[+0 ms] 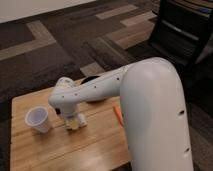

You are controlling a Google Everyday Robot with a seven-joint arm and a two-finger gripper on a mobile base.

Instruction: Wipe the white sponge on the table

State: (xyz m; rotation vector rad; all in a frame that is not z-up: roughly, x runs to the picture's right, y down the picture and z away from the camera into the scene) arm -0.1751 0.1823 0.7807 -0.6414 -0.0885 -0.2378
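The table [60,150] has a light tan wooden plank top. My white arm reaches across it from the right. My gripper [74,121] points down at the table's middle, just right of the cup. A small whitish pad with a yellowish edge, the white sponge [73,124], shows right at the gripper's tip. Most of the sponge is hidden by the gripper.
A white translucent plastic cup [38,120] stands upright on the table's left part, close to the gripper. A small orange object [118,114] lies on the table next to my arm. A dark object [92,90] sits behind the arm. Patterned carpet surrounds the table; black furniture [182,30] stands at the back right.
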